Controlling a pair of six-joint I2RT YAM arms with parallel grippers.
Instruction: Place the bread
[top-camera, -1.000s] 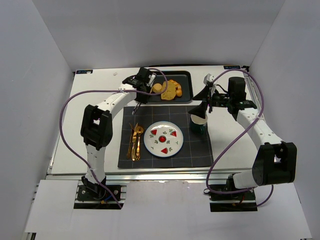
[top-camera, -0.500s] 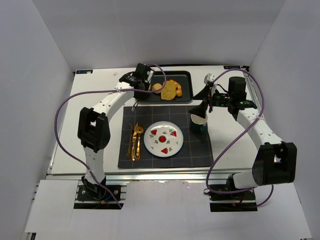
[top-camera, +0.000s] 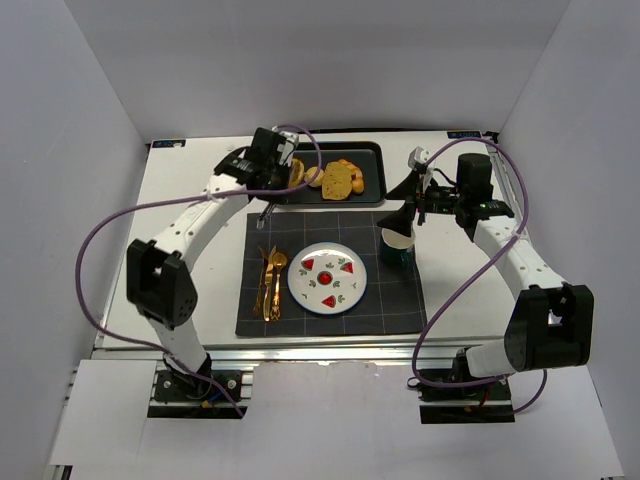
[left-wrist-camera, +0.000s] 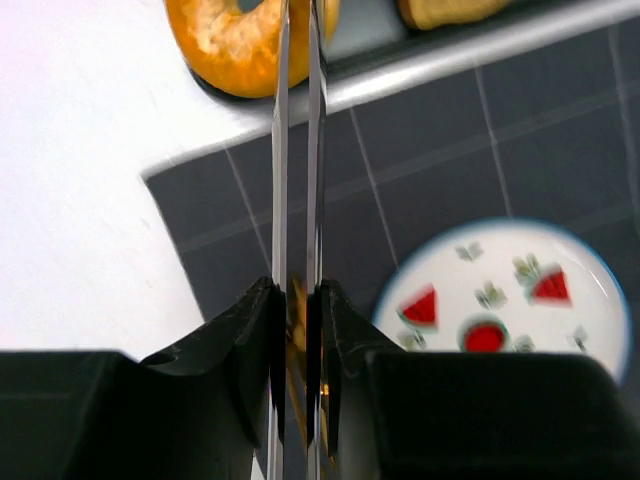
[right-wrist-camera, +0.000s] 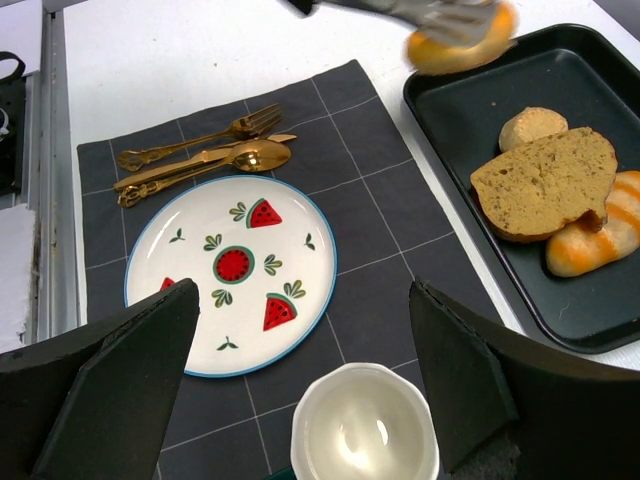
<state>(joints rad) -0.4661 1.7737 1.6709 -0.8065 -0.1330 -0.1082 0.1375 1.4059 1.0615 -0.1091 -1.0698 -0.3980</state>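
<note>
The bread (top-camera: 297, 172), a golden-brown ring, hangs in thin metal tongs (left-wrist-camera: 297, 150) over the left rim of the black tray (top-camera: 372, 152). It shows at the top of the left wrist view (left-wrist-camera: 225, 40) and of the right wrist view (right-wrist-camera: 455, 45). My left gripper (top-camera: 270, 168) is shut on the tongs, the blades pressed between its fingers (left-wrist-camera: 250, 320). The watermelon plate (top-camera: 303, 292) lies bare on the dark placemat (top-camera: 400, 300). My right gripper (top-camera: 405, 213) is wide open above a dark green cup, white inside (right-wrist-camera: 365, 425).
The tray (right-wrist-camera: 590, 70) holds a small pale bun (right-wrist-camera: 535, 125), a flat bread slice (right-wrist-camera: 545, 180) and a striped roll (right-wrist-camera: 600, 240). Gold cutlery (top-camera: 270, 282) lies left of the plate (right-wrist-camera: 150, 260). The cup (top-camera: 397, 240) stands at the placemat's right.
My left arm has risen, carrying the bread in the tongs upward. The right arm has not moved.
</note>
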